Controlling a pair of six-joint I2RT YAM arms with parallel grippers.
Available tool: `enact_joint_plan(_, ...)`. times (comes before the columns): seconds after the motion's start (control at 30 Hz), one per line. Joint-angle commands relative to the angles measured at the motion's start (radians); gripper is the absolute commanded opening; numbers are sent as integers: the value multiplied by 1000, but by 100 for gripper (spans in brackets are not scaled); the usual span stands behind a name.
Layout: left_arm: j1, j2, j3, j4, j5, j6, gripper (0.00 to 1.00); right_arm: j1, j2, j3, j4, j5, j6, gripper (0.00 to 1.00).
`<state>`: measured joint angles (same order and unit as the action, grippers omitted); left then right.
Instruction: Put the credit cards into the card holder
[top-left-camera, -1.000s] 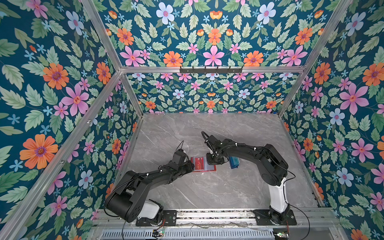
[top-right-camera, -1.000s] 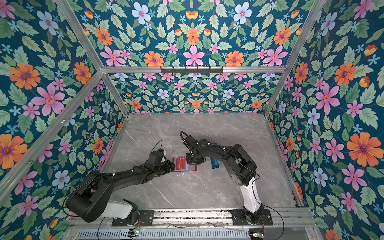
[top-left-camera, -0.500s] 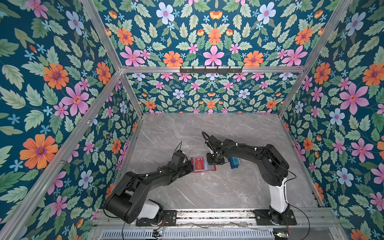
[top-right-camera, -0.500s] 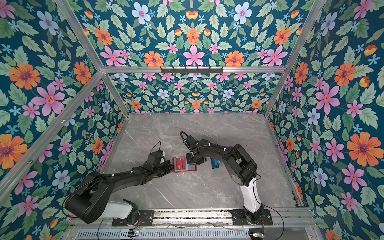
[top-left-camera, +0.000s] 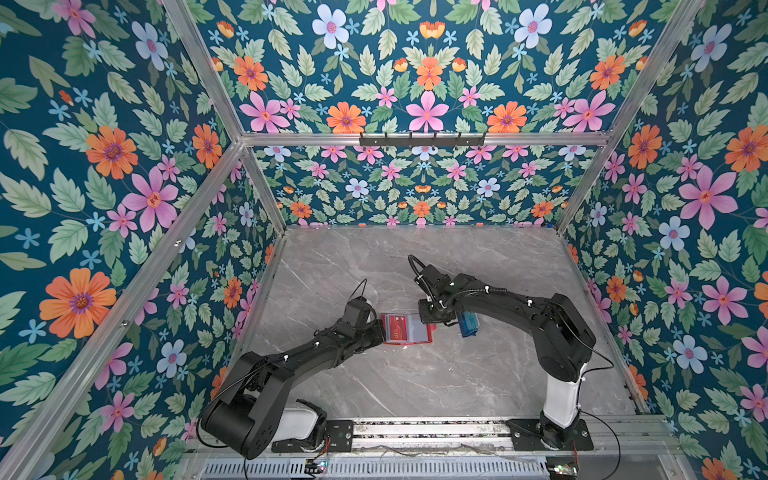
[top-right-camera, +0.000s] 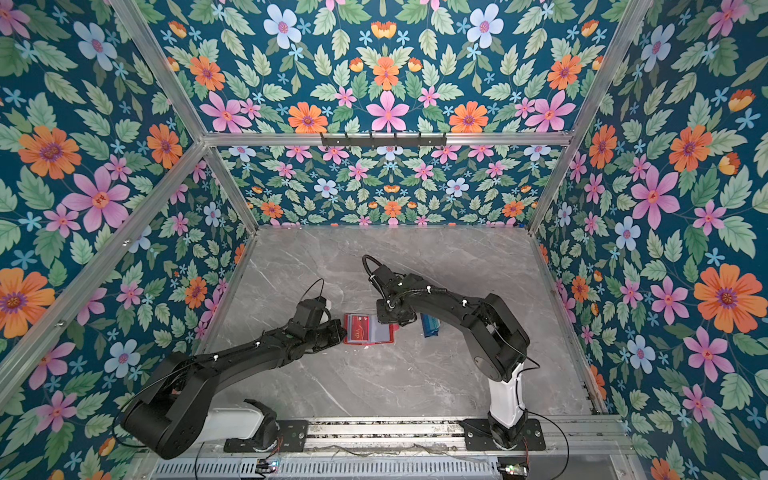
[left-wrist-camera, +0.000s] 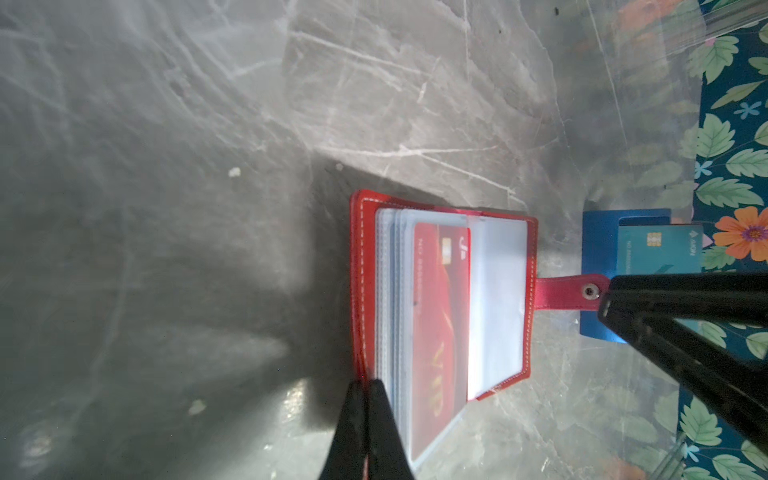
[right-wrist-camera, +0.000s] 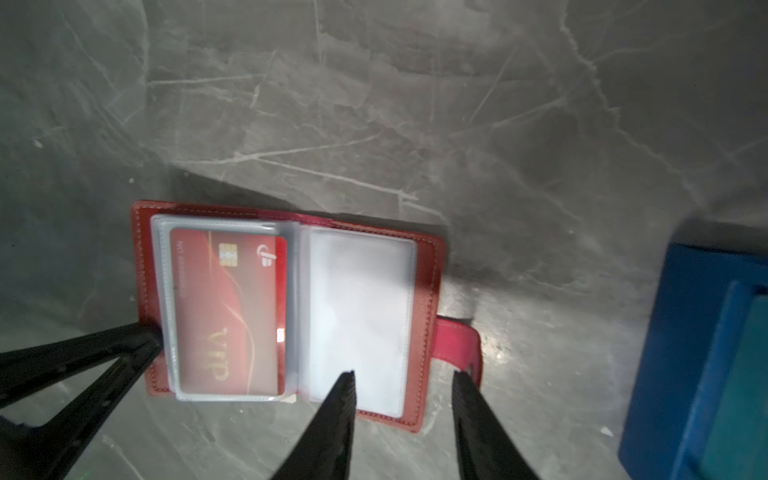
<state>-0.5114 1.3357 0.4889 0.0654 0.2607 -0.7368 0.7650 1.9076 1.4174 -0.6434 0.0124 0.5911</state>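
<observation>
The wallet (right-wrist-camera: 426, 282) lies open on the table (right-wrist-camera: 415, 104), between the two arms. The red card (right-wrist-camera: 228, 316) sits mostly inside a clear sleeve on one half; the sleeve (right-wrist-camera: 357, 311) on the other half is empty. The blue-green card (left-wrist-camera: 660, 249) lies in the blue tray (left-wrist-camera: 598, 249) just beside the wallet, so I judge the job half done.

The left gripper (left-wrist-camera: 365, 386) is clenched at a corner of the wallet's cover; it seems to pinch the red edge, though the blur there leaves some doubt. The right gripper (right-wrist-camera: 402, 376) has its jaws apart and holds nothing; one fingertip hangs over the empty sleeve, the other near the snap tab (right-wrist-camera: 461, 345).

Risks from here:
- The pinch is at one corner only, so the wallet could pivot or slide when a card is pushed in.
- The sleeve mouth is limp, so a card edge could catch on it.
- The loose stack of sleeves could flop over and hide the empty one.

The left wrist view alone shows the second card's chip and print, and the sleeves fanned at the outer edge; the right wrist view alone shows the open jaws. In both top views the wallet is small and the left fingertips are hidden under the arm.
</observation>
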Motion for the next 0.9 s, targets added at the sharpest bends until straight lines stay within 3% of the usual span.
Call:
enact_joint_plan(0.0, -1, -10, 8, -43, -17, 28, 0, 0, 17, 21, -67, 77, -10, 42)
enact_joint_plan(0.87, -1, -47, 43, -144, -86, 57, 0, 0, 102, 17, -134, 126, 32, 43)
